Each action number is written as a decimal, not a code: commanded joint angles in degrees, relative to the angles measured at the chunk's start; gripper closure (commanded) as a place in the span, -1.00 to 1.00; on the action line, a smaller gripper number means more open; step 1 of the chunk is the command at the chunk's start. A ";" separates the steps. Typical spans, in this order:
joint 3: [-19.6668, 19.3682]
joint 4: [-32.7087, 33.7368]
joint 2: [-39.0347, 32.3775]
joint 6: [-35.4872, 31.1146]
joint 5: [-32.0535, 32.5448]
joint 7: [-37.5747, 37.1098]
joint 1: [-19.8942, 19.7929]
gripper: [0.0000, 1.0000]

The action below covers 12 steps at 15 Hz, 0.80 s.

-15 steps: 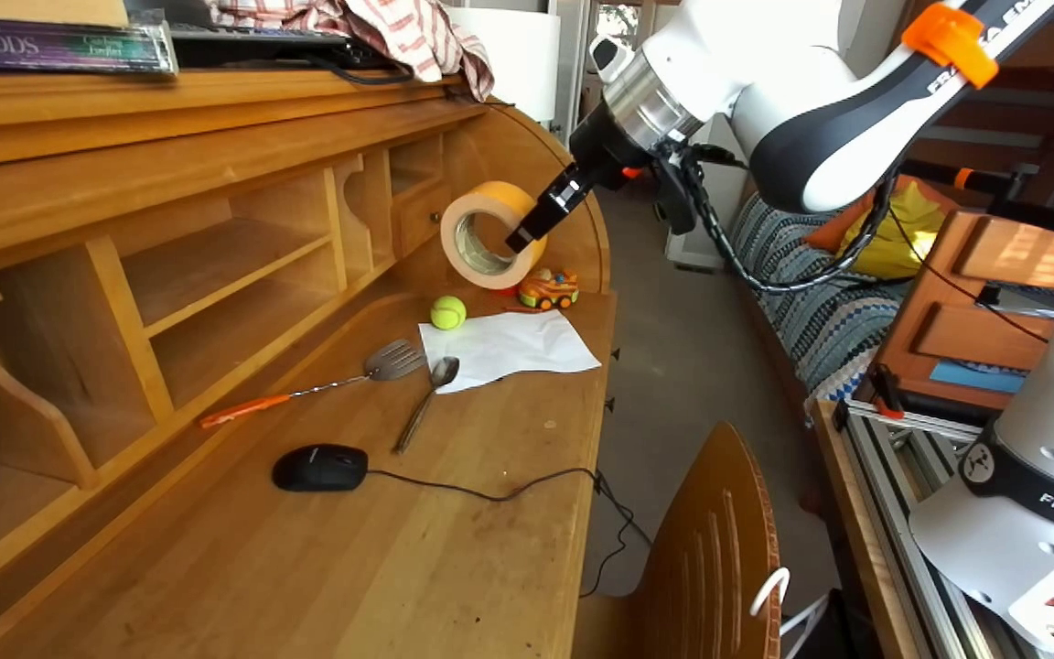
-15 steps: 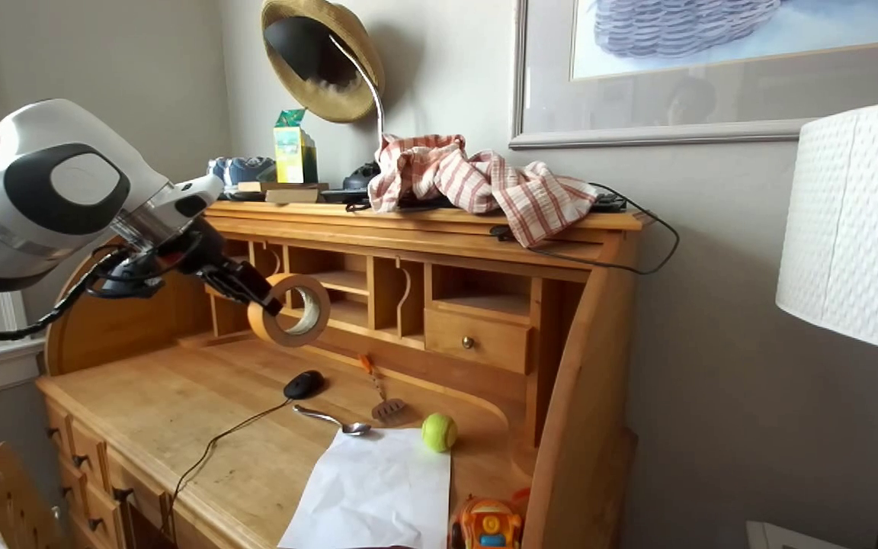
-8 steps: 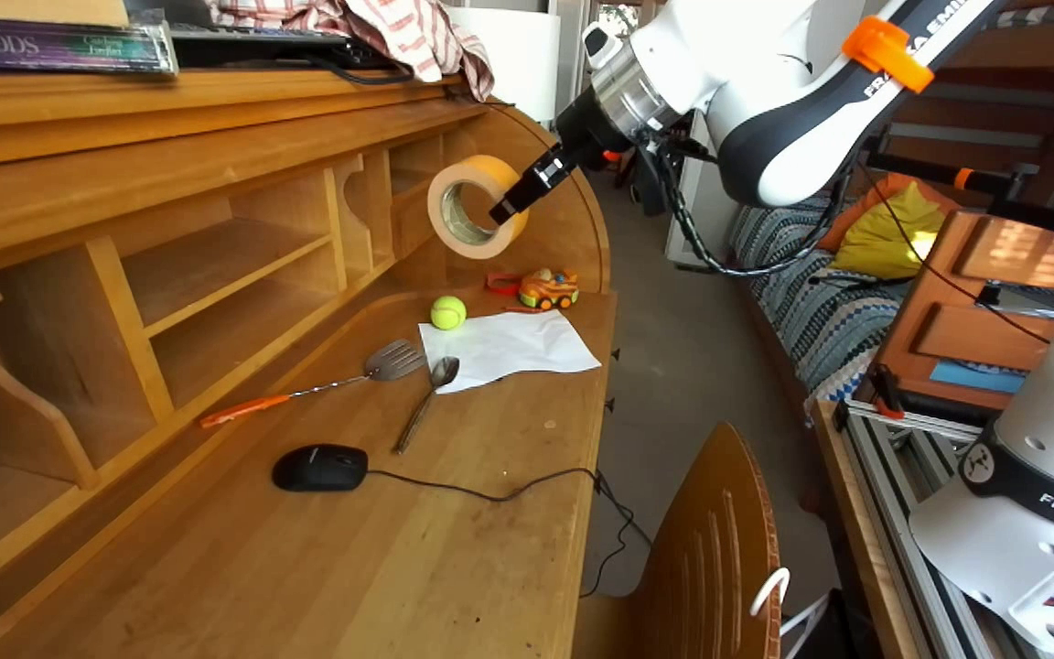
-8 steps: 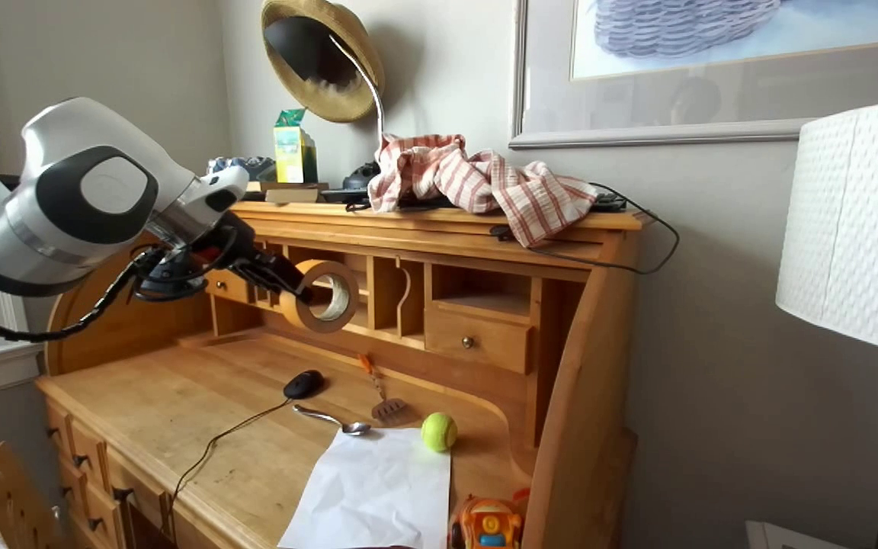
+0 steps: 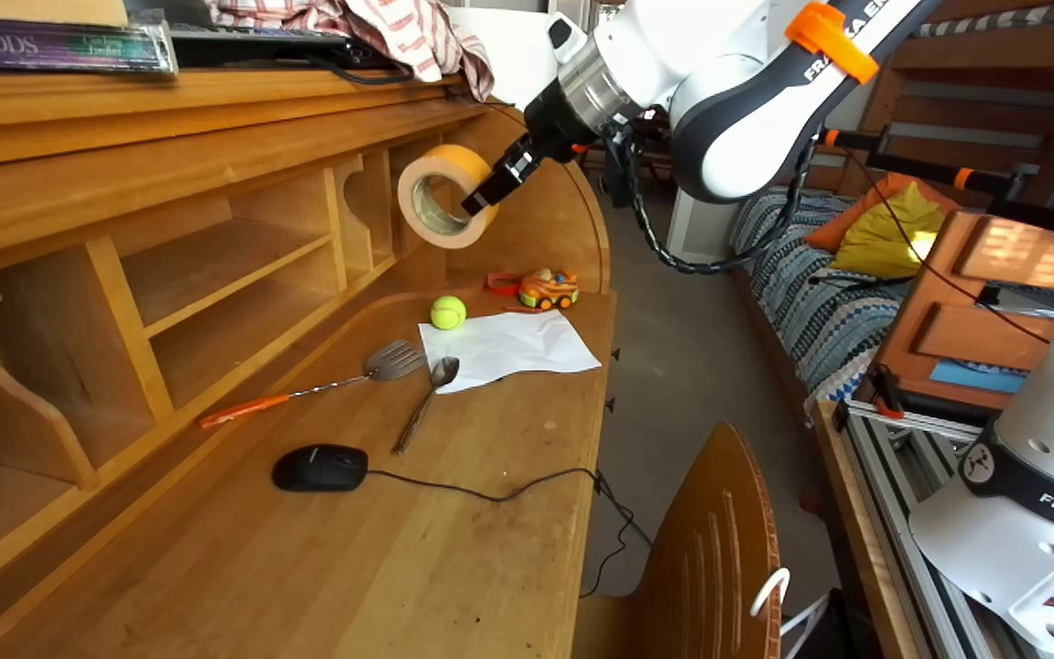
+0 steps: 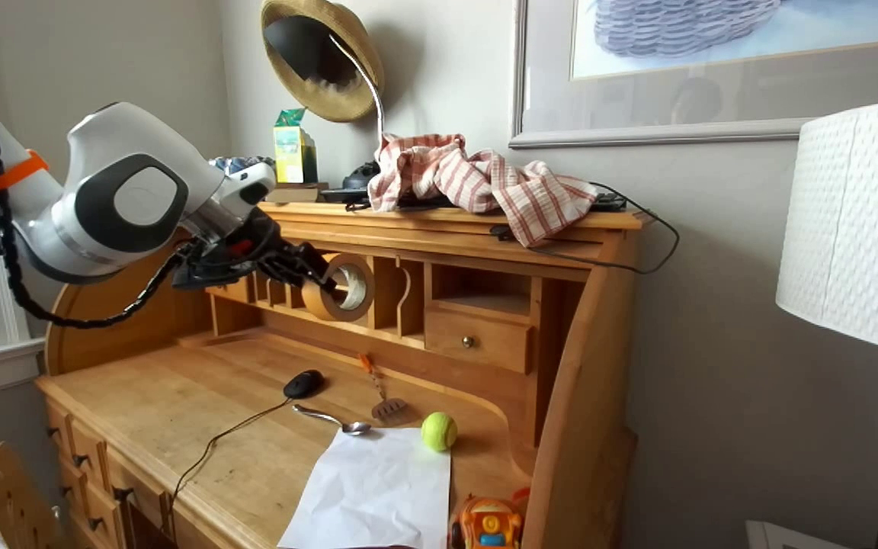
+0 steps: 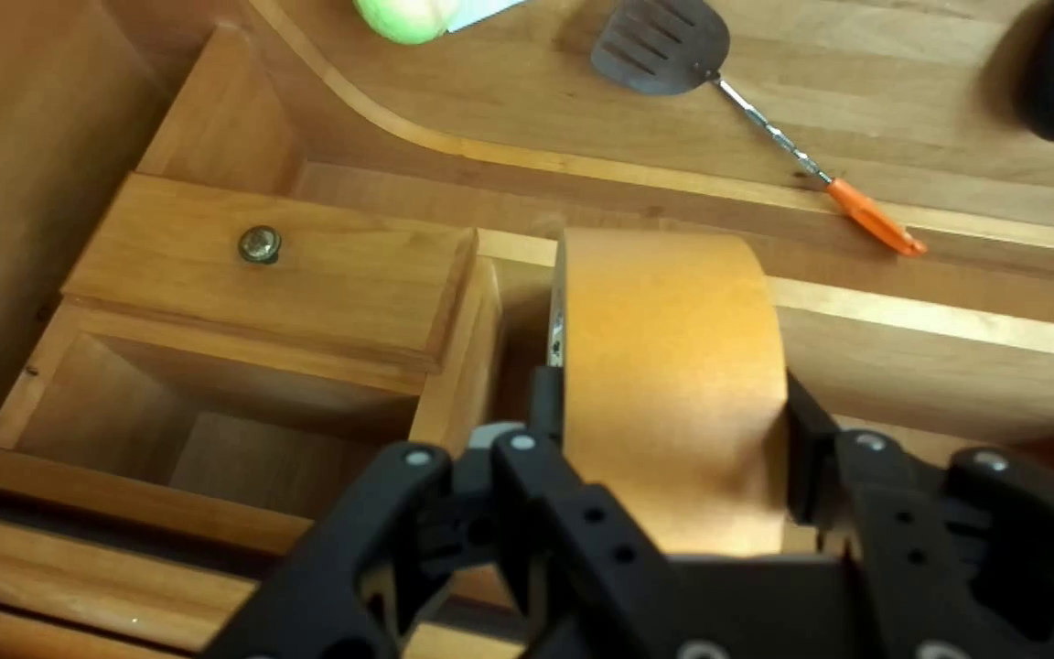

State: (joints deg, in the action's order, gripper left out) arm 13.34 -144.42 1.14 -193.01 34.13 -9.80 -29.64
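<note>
Wall (image 6: 713,305), plain grey, behind a table (image 5: 335,567) of grained honey-toned wood with curved side panels (image 6: 585,389) and cubbyholes (image 5: 239,243). Nearby, a dimpled lampshade (image 6: 854,221). On the table I see wrinkled paper (image 5: 513,350) and a slotted metal spatula (image 5: 393,361). My black hand (image 7: 672,407) is clamped across the flat faces of a ring-shaped orange tape roll (image 7: 673,320), aloft before the cubbyholes. At the paper's corner, a fuzzy tennis ball (image 5: 447,313).

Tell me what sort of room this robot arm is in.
Most likely a bedroom in a home: there's a bed in the background, a wooden desk with built-in compartments, and a white-shaded standing lamp.
</note>
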 commanded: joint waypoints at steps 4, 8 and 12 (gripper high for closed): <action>0.67 -0.61 0.10 -2.26 -0.99 -0.30 -0.85 0.43; -10.70 -1.57 -1.15 -8.83 -12.92 7.46 10.83 0.43; -5.37 -3.42 -7.03 -17.01 -23.97 14.65 10.53 0.43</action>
State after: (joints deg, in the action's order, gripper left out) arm 6.66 -146.61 -1.64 -203.77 17.32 -0.03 -21.48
